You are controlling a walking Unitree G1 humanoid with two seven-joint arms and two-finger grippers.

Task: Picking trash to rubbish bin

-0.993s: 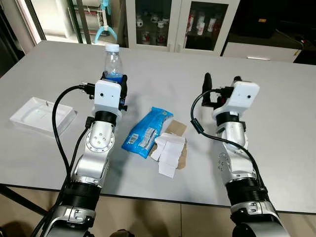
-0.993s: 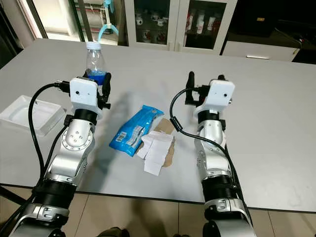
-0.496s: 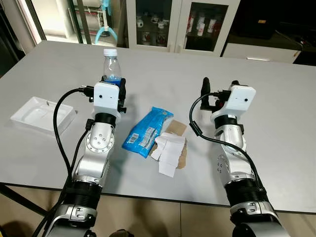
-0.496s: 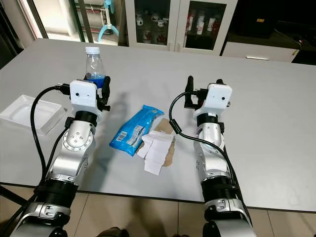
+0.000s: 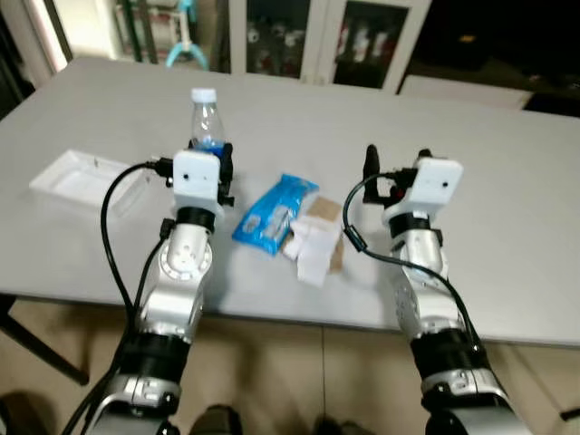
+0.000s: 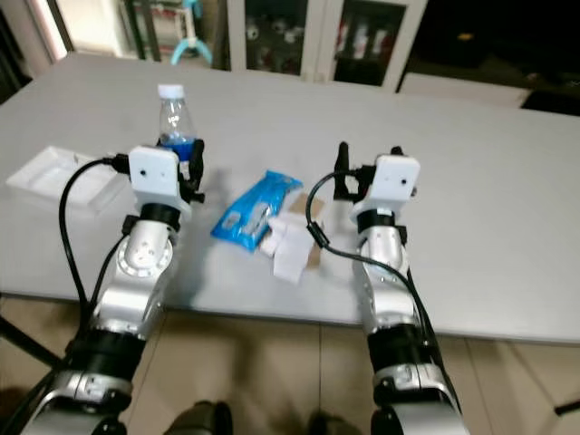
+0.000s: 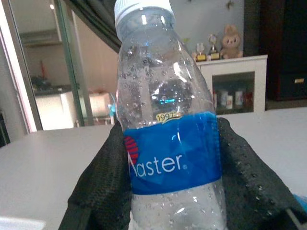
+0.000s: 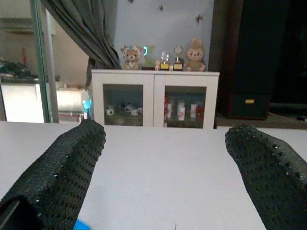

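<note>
I stand in a home living or dining room: a grey tabletop (image 5: 290, 118), a glass-door cabinet (image 8: 154, 98) topped with plush toys (image 8: 194, 50) and trophies.

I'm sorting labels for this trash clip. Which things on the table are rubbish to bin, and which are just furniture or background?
Trash for the bin:
plastic bottle, held in the left gripper
blue wrapper
white paper scraps
brown cardboard piece
probably the white plastic tray

Just there:
grey table
glass-door cabinet
right gripper, jaws open, empty

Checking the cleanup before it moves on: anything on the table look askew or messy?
Nothing spilled. A blue wrapper lies slanted beside crumpled white paper on cardboard. The left hand holds the bottle upright.
</note>
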